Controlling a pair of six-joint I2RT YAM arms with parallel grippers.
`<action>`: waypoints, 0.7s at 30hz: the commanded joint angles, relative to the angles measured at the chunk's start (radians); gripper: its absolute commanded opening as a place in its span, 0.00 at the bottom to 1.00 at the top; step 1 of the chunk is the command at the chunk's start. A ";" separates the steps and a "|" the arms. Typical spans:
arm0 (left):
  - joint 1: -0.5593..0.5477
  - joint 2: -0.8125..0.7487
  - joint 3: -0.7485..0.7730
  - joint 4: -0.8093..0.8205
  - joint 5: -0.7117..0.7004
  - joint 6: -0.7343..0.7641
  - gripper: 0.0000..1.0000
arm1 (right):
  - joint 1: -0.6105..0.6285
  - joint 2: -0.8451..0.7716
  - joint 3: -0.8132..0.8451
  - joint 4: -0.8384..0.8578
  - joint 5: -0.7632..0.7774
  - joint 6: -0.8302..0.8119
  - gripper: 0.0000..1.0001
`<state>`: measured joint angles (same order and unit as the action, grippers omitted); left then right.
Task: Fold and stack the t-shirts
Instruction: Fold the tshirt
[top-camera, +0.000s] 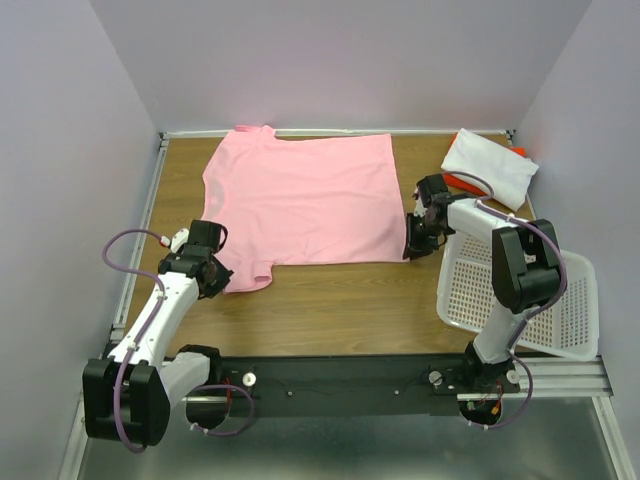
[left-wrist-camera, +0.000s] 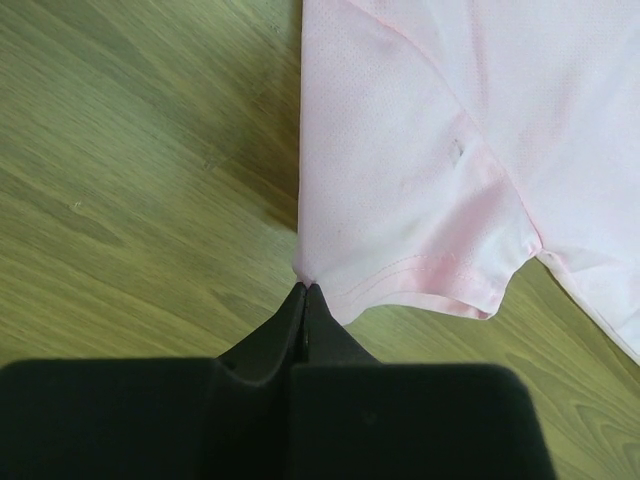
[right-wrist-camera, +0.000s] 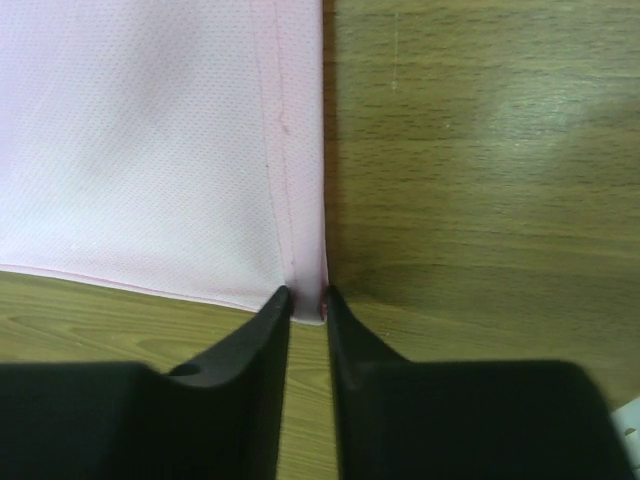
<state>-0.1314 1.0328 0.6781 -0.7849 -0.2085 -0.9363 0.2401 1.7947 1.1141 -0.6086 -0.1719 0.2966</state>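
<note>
My left gripper (left-wrist-camera: 304, 292) pinches the pink t-shirt (top-camera: 300, 200) sleeve; right gripper (right-wrist-camera: 308, 296), slightly parted, straddles the hem corner.
I should close it fully before lifting.

The pink t-shirt (top-camera: 305, 200) lies spread flat and smooth on the far middle of the tabletop (top-camera: 330, 300); its collar is at the middle of the left edge, one short sleeve juts out at the near left, and its straight hem runs along the right; the white t-shirt (top-camera: 490, 167), folded compactly, sits far right on the orange-red t-shirt (top-camera: 460, 183), of which only edges show.
</note>
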 joint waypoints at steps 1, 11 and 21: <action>0.001 -0.019 -0.009 0.007 -0.020 -0.010 0.00 | -0.001 0.025 -0.036 -0.062 -0.028 -0.014 0.24; 0.001 -0.109 0.072 -0.063 -0.092 -0.067 0.00 | -0.002 -0.020 -0.014 -0.163 -0.012 -0.016 0.00; 0.001 -0.227 0.067 -0.017 -0.054 -0.049 0.00 | -0.002 -0.066 0.012 -0.266 0.018 0.009 0.00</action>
<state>-0.1314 0.8333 0.7444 -0.8223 -0.2501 -0.9775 0.2401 1.7817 1.1091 -0.7963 -0.1864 0.2920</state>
